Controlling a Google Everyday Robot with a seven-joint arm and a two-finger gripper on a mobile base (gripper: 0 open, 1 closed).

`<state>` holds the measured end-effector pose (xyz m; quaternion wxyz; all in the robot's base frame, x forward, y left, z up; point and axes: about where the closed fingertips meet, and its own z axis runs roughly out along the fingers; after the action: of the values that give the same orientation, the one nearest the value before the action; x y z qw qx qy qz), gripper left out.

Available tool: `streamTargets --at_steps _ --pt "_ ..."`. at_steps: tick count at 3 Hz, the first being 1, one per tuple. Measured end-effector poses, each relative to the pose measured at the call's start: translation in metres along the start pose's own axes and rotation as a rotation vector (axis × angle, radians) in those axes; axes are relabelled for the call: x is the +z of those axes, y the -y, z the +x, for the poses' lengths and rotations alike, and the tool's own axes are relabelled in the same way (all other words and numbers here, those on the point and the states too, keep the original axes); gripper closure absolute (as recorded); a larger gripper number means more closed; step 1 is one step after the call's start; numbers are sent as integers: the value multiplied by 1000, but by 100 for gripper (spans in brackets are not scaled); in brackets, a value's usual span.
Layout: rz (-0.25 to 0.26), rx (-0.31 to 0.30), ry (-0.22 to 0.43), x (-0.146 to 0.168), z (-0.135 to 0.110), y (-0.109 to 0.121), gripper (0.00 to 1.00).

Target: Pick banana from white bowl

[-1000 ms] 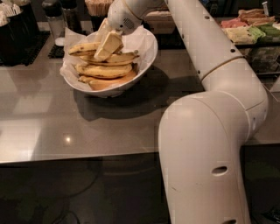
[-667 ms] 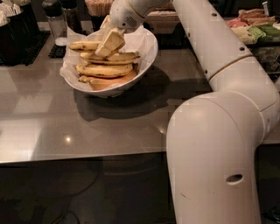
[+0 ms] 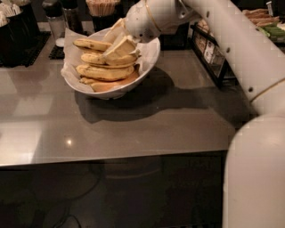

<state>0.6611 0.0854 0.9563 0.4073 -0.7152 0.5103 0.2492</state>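
The white bowl sits at the back left of the grey counter, lined with crinkled white paper and holding several yellow bananas with brown marks. My gripper reaches into the bowl from the right and is down on the pile. Its tip is against the upper middle banana. A longer banana with dark streaks lies just below it. Another banana lies at the top left of the pile. The gripper hides part of the bananas beneath it.
Black containers stand at the back left, with dark bottles and a cup of sticks behind the bowl. A black rack with packaged snacks is at the right. My arm fills the right side. The counter's front edge runs across.
The big arm links have shifted to the right in the view. The gripper has stayed down in the bowl on the bananas, but has shifted a little to the right and turned slightly.
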Motion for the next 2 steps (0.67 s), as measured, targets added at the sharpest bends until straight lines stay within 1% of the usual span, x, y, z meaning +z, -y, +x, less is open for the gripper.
streamTargets --at_steps 1,2 --pt "98 -46 134 -17 -14 -26 100" --pt "207 -29 148 -47 -19 -60 100"
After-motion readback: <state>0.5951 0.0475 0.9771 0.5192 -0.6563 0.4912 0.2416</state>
